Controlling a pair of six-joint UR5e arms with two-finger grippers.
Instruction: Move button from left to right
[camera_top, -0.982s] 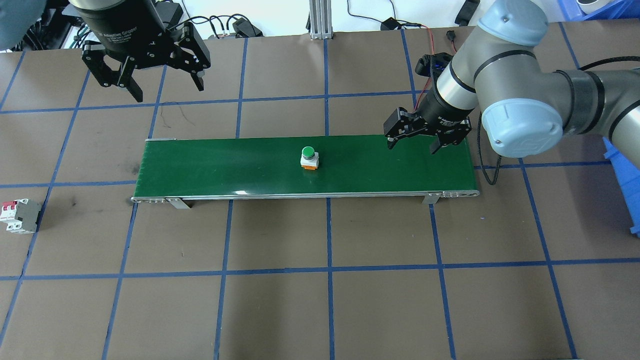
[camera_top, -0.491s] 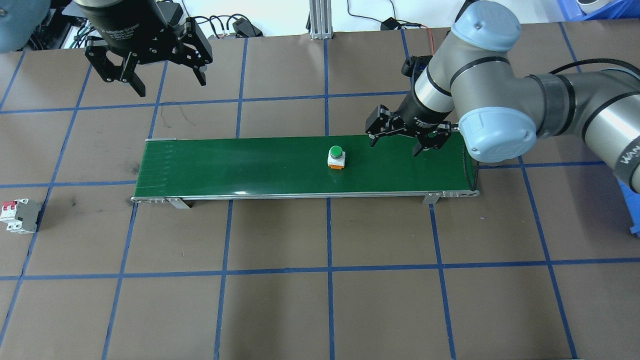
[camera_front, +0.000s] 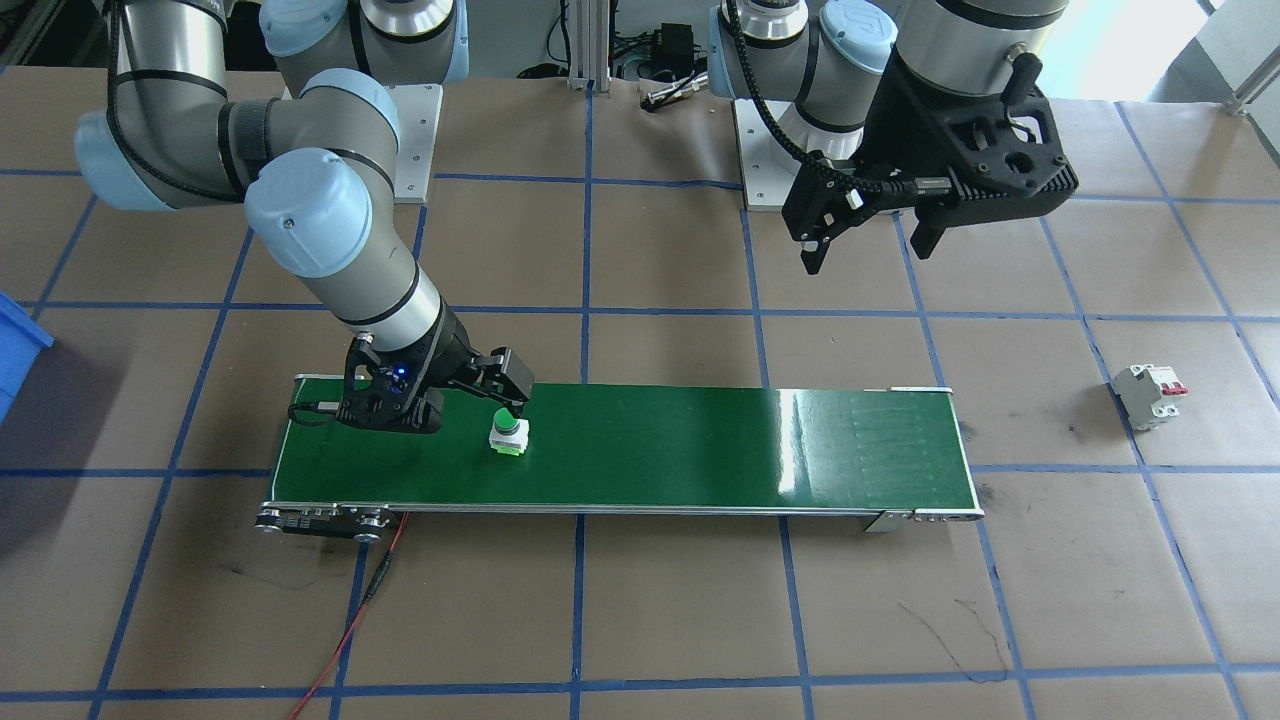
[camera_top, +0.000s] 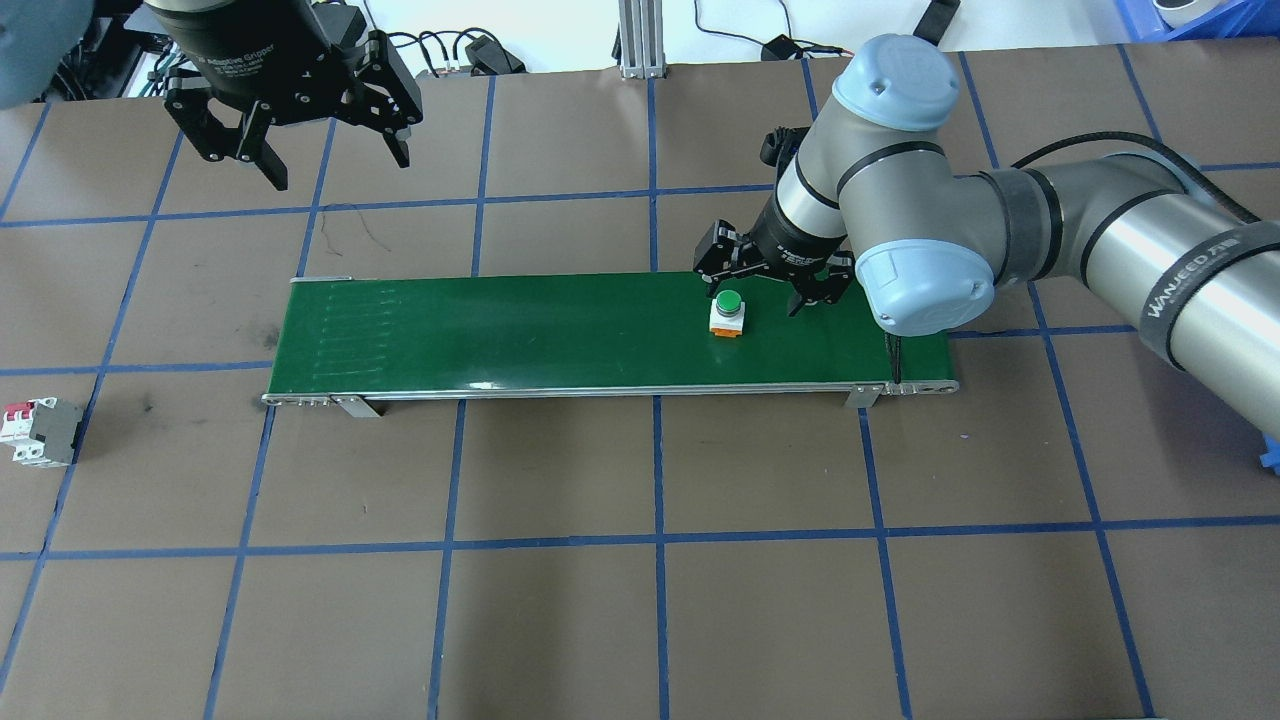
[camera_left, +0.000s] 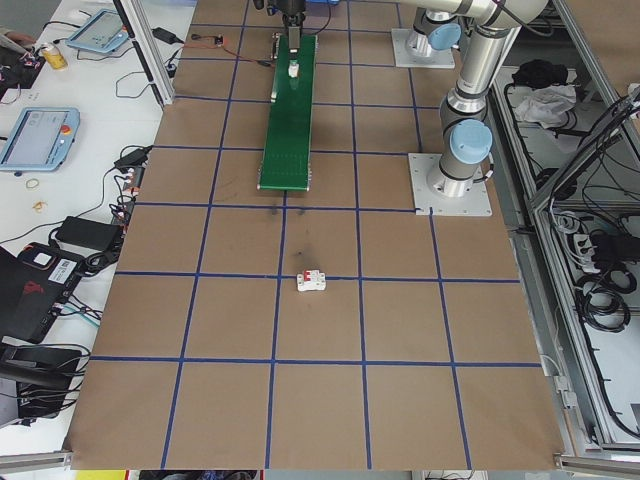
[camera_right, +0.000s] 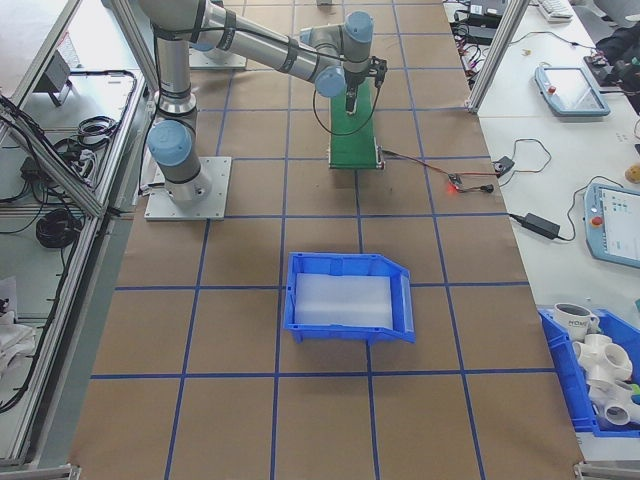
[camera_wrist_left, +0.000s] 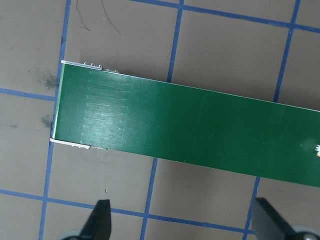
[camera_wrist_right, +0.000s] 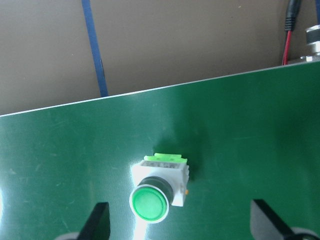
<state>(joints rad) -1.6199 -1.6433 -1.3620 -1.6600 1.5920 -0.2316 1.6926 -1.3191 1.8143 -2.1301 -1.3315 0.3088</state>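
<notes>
Looking down from overhead, we see the button (camera_top: 728, 316) standing upright on the green conveyor belt (camera_top: 500, 330), in its right half and nearer the belt's far edge. Our right gripper (camera_top: 757, 285) hangs low over the belt with its jaws spread wide and nothing between them; the wrist view shows the button (camera_wrist_right: 159, 186) between the two fingertips (camera_wrist_right: 97, 220), touching neither. Our left gripper (camera_top: 328, 160) hovers high beyond the belt's left end, fingers wide apart and empty. We also see a white circuit breaker (camera_top: 38, 431) lying on the table well left of the belt.
</notes>
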